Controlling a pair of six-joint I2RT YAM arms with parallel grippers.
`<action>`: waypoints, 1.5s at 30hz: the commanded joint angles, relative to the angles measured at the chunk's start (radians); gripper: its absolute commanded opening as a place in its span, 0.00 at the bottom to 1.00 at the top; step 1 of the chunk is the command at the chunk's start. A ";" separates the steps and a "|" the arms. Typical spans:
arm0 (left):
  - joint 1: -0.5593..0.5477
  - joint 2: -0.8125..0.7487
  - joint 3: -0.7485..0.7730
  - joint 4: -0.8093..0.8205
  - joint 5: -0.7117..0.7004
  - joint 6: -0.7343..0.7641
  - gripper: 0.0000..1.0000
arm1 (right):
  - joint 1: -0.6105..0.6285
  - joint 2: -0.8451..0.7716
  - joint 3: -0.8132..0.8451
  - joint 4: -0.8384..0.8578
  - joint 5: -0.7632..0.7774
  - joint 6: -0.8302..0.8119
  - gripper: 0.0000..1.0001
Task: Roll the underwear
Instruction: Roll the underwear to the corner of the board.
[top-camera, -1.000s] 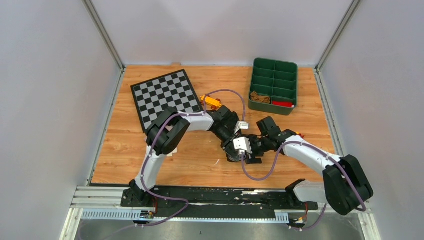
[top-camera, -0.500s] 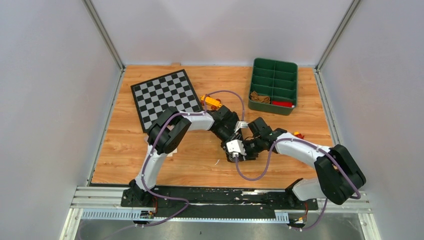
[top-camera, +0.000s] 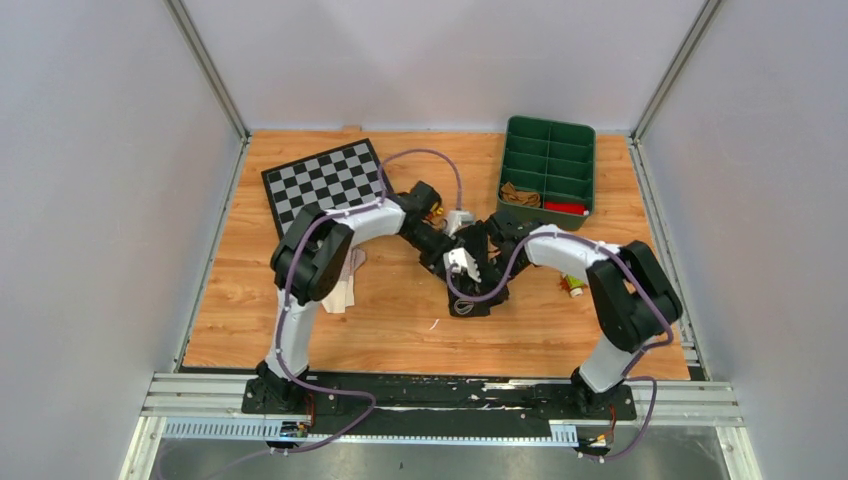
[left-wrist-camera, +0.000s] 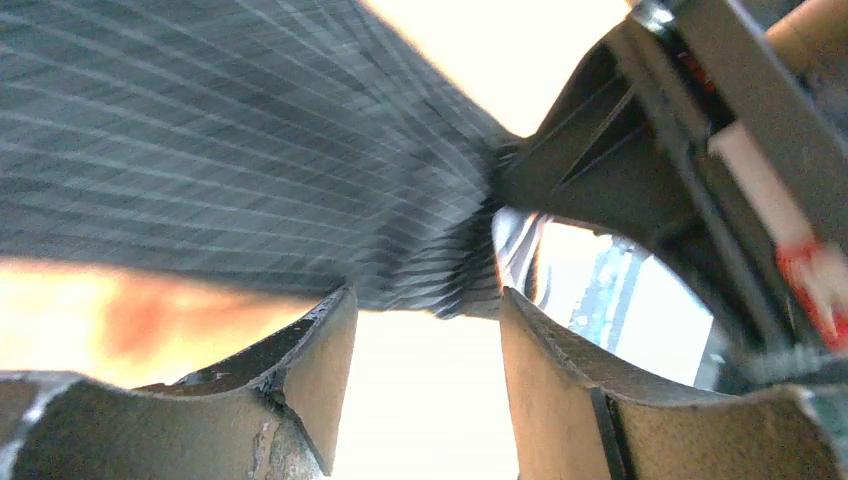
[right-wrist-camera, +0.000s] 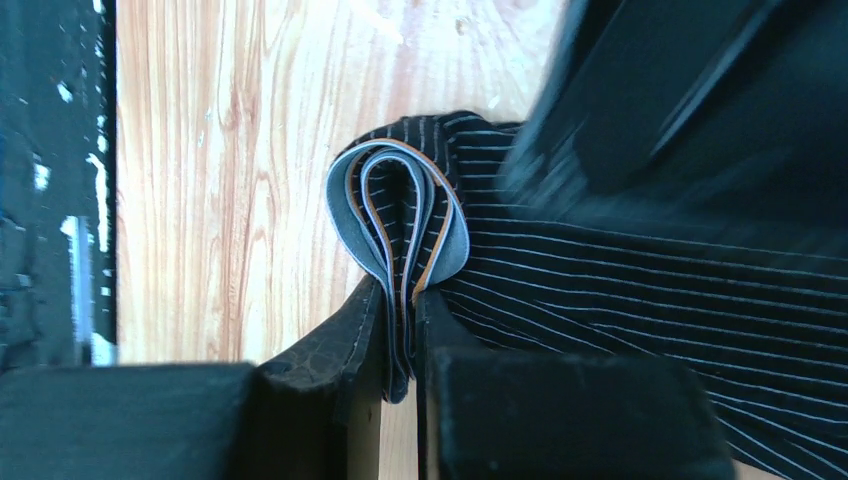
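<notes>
The black underwear (right-wrist-camera: 620, 290), pinstriped, hangs folded over in the middle of the table (top-camera: 400, 320). My right gripper (right-wrist-camera: 405, 300) is shut on its looped grey-edged waistband fold. In the left wrist view my left gripper (left-wrist-camera: 425, 300) stands open just below the same striped underwear (left-wrist-camera: 200, 150), with nothing between the fingers. From above, the two grippers meet near the table's centre, left gripper (top-camera: 442, 255) and right gripper (top-camera: 467, 285), with the dark underwear (top-camera: 470, 304) bunched under them. A pale pink-beige garment (top-camera: 346, 282) lies by the left arm's elbow. A tan-brown garment (top-camera: 517, 193) sits in the green bin.
A green compartment bin (top-camera: 548, 135) stands at the back right with a red item (top-camera: 565, 208) in it. The checkerboard mat (top-camera: 325, 185) lies at the back left. An orange object (top-camera: 436, 210) shows behind the left wrist. A small yellow-red item (top-camera: 575, 288) lies right of centre.
My right gripper has closed on the underwear's folded band while the left gripper has opened and let go. The left wrist has shifted toward the back of the table.
</notes>
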 joint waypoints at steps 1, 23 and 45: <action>0.145 -0.117 0.019 -0.126 -0.186 0.080 0.62 | -0.085 0.151 0.134 -0.223 -0.145 0.064 0.00; -0.196 -0.559 -0.328 0.192 -0.471 0.742 0.51 | -0.213 0.733 0.564 -0.498 -0.079 0.316 0.00; -0.296 -0.382 -0.319 0.287 -0.401 0.838 0.45 | -0.215 0.760 0.577 -0.494 -0.095 0.327 0.00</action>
